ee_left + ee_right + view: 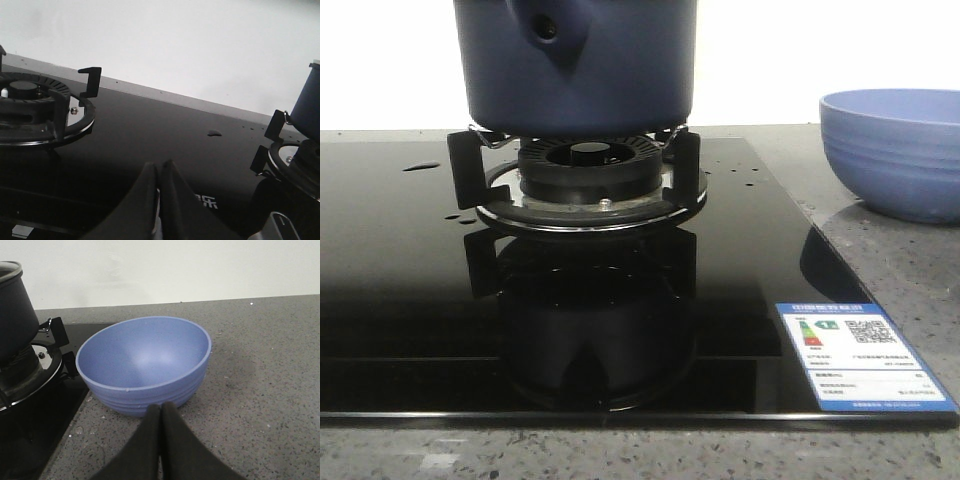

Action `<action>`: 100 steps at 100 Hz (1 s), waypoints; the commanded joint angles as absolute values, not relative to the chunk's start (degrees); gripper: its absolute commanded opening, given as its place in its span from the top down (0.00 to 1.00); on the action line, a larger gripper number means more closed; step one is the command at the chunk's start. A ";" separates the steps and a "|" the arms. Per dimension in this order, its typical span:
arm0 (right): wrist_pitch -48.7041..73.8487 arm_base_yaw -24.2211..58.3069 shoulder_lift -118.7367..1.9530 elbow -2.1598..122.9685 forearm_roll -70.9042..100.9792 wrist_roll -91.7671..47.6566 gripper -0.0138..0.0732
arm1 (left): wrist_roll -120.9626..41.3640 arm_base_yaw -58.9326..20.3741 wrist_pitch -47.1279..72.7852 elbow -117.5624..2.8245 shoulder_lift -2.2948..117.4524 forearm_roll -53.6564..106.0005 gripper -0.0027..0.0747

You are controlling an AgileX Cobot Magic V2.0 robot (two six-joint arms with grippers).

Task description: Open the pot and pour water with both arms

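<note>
Here you have two tools, each with its fingers pressed together on nothing: the left tool [159, 200] low over the black glass hob [400, 300], the right tool [161, 440] just near of the one ribbed bowl [145, 360]. One pot [577, 65], dark navy and matte with a holed handle socket, sits on the burner stand [575, 185]. Water [420, 166] drops dot the glass at far left.

Low front camera close on pot [575, 65], left wrist across hob [150, 130], right wrist over bowl [145, 362].
</note>
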State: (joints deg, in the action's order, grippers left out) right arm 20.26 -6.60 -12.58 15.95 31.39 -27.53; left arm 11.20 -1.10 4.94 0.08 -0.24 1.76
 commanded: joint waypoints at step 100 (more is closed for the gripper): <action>16.14 -6.98 -12.97 17.57 32.32 -28.10 0.92 | 11.66 -1.36 1.10 1.95 -1.75 4.84 0.99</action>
